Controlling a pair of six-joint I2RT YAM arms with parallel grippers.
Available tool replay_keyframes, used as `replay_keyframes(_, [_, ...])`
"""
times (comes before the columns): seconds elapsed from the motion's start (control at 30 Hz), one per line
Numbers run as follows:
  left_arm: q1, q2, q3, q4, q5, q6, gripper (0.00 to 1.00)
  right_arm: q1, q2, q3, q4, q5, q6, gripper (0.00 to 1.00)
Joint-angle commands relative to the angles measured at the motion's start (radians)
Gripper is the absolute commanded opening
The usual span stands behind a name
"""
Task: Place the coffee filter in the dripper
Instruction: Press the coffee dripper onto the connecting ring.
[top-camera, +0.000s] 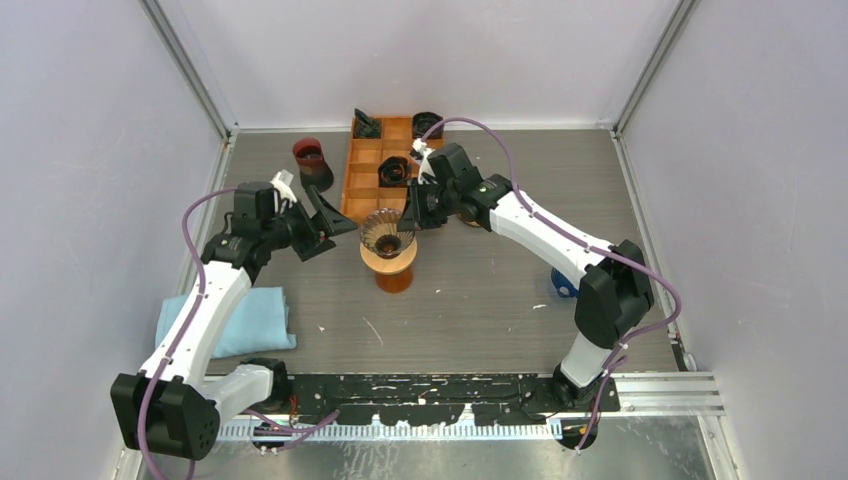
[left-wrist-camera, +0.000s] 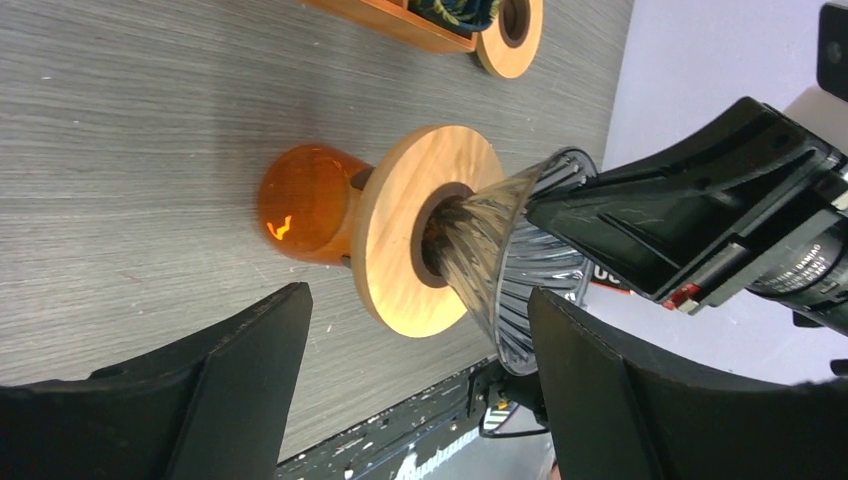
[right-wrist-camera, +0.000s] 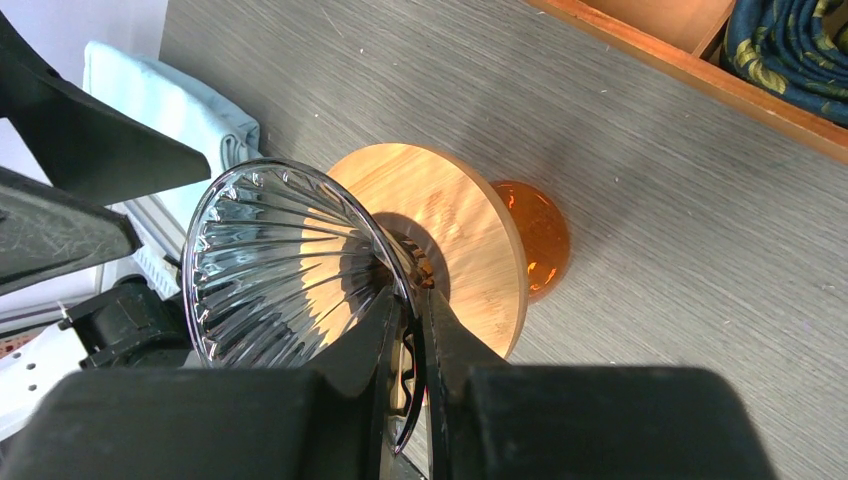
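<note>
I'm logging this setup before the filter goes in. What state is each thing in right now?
dripper: upright on the amber cup, no filter inside.
amber cup: upright, under the dripper.
right gripper: shut on the dripper's rim.
left gripper: open, empty, beside the dripper.
blue cloth: folded, lying flat.
wooden tray: some compartments filled.

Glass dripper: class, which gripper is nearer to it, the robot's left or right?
Right. The right gripper pinches the rim of the glass dripper; the left gripper stands open just beside it, holding nothing.
</note>
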Motion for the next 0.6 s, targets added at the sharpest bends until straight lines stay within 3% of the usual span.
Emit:
replay_keyframes(0.0, [-0.033, 0.0, 0.059, 0.074, 0.057, -0.021, 0.79, 0.016, 0.005, 0.048, 0.001, 0.035, -0.034, 0.01])
replay_keyframes(0.3, [-0.113, 0.063, 0.1, 0.088, 0.017, -0.012, 0.63, 0.024, 0.005, 0.052, -0.024, 0.065, -0.051, 0.01])
replay_keyframes(0.57, [-0.15, 0.117, 0.124, 0.073, -0.015, 0.014, 0.39, 0.029, 0.011, 0.049, -0.032, 0.074, -0.058, 0.01])
